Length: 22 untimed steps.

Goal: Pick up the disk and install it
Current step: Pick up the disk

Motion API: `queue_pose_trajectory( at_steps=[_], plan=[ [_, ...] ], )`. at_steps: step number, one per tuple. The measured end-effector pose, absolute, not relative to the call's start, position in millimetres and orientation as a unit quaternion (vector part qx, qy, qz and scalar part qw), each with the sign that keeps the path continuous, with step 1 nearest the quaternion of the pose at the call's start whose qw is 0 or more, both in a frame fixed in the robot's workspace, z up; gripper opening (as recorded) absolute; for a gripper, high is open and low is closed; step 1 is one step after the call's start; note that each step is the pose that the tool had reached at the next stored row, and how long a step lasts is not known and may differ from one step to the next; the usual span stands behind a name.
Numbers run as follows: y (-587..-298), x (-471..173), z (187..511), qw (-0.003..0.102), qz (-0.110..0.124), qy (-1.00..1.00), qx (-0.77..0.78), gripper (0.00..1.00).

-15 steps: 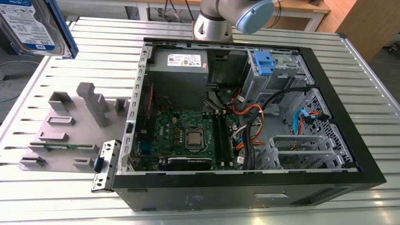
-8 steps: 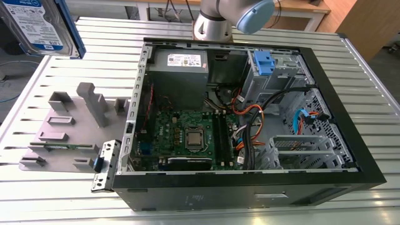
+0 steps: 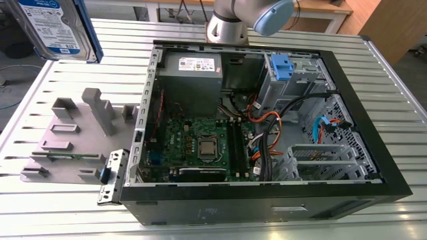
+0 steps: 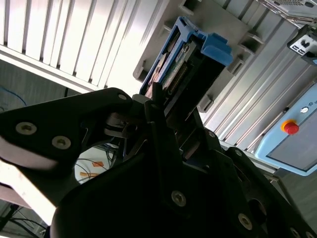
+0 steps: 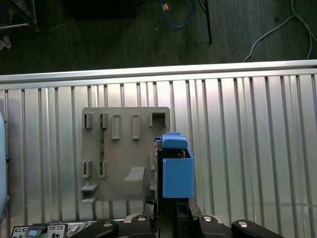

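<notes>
Our gripper [image 4: 166, 106] is clamped on the disk [image 4: 190, 64] at one end, across its two flat faces. The black housing hides the contact, so we can't say how squarely it sits. We judge the end grip is chosen to keep the blue rails and the far end free.

In the exterior view the disk [image 3: 53, 27] hangs high at the exterior view's left, its label facing the camera. It is well apart from the open computer case [image 3: 220, 210] and above the slatted table [image 3: 67, 215].

In the first wrist view we see the disk [image 5: 176, 168] edge-on, its long axis running straight out from the wrist toward the table. The grey holder plate [image 5: 124, 148] lies beneath it, slightly to one side, and the disk touches nothing else.
</notes>
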State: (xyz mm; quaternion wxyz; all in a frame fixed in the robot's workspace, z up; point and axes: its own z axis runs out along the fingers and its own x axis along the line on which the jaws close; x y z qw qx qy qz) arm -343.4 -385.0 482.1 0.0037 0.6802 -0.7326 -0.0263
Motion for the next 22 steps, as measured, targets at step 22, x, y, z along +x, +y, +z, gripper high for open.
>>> queue_pose_trajectory(
  at_steps=[22],
  plan=[
    [-385.0, -274.7, 482.1, 0.004, -0.026, -0.733, 0.680, 0.35]
  ],
)
